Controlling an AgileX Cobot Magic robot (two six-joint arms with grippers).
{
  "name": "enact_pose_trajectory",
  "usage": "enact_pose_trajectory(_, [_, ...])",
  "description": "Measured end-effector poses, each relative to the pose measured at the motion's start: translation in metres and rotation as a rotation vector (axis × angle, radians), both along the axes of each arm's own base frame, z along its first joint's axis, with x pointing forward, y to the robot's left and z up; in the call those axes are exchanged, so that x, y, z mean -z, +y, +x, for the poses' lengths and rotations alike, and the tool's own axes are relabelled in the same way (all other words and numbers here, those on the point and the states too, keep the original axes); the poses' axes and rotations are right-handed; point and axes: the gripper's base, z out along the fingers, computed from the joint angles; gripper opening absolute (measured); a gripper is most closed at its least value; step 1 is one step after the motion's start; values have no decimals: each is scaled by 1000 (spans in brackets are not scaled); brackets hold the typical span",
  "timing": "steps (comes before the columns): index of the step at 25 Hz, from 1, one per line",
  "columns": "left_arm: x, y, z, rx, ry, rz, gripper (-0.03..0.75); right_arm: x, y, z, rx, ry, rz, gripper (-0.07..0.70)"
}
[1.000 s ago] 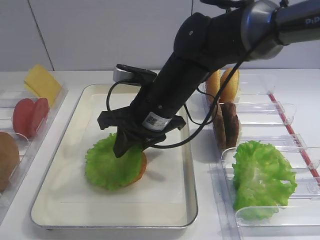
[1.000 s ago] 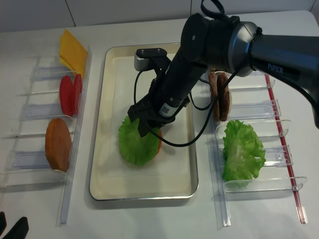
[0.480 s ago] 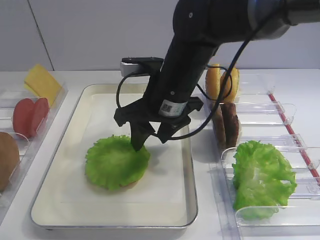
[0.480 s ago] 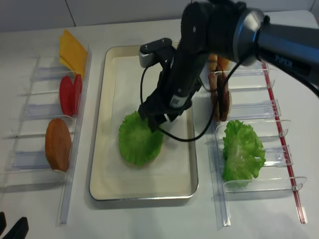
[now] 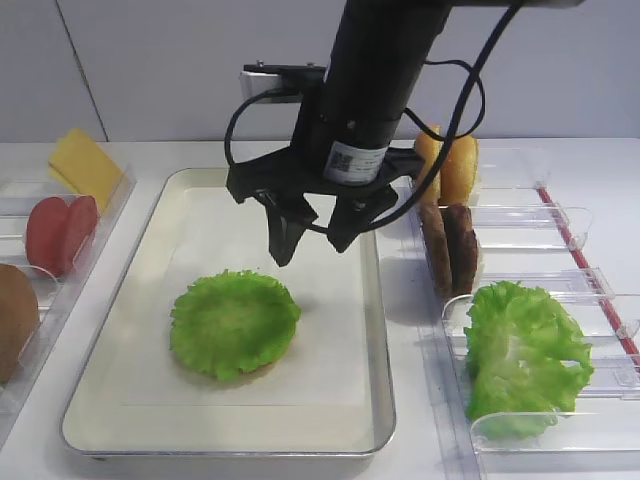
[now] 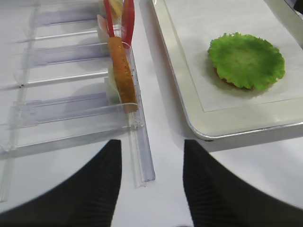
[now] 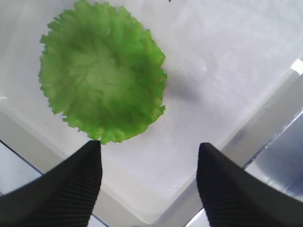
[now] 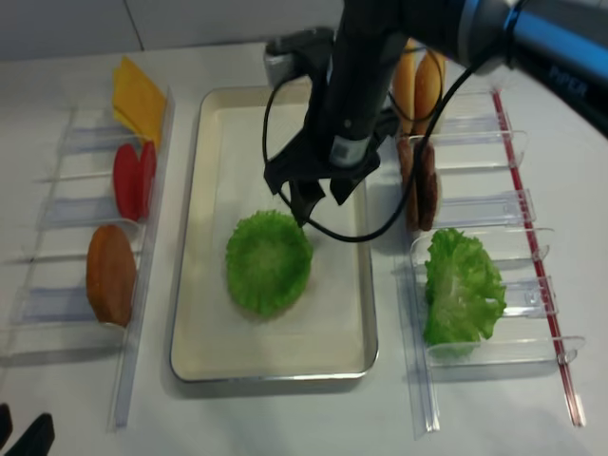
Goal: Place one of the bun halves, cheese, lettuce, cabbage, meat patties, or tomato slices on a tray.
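The frilly green lettuce lies flat in the cream tray. It covers a bun half whose brown edge just peeks out in the left wrist view. My right gripper hangs above the tray, up and to the right of the lettuce. It is open with nothing between its fingers. My left gripper is open over bare table, near the front end of the left bins. The tray lies to its right.
The clear left bins hold cheese, tomato slices and a bun half. The right bins hold two upright bun halves, meat patties and the cabbage, a bulky green bunch.
The right gripper opened, let go of the lettuce and rose up and to the right. The lettuce now lies flat over the bun half.
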Motion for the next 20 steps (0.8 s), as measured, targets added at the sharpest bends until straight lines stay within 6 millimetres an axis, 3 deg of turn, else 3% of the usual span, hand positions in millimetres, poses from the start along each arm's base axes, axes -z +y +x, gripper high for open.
enact_pose_trajectory(6, [0, 0, 0, 0, 0, 0, 290, -32, -6, -11, 24, -39, 63, 448])
enact_pose_trajectory(11, [0, 0, 0, 0, 0, 0, 288, -77, -21, -33, 36, -125, 129, 448])
enact_pose_trajectory(16, [0, 0, 0, 0, 0, 0, 288, -123, -52, -68, 36, -257, 175, 448])
enact_pose_trajectory(20, [0, 0, 0, 0, 0, 0, 288, -134, -88, -105, 37, -350, 127, 448])
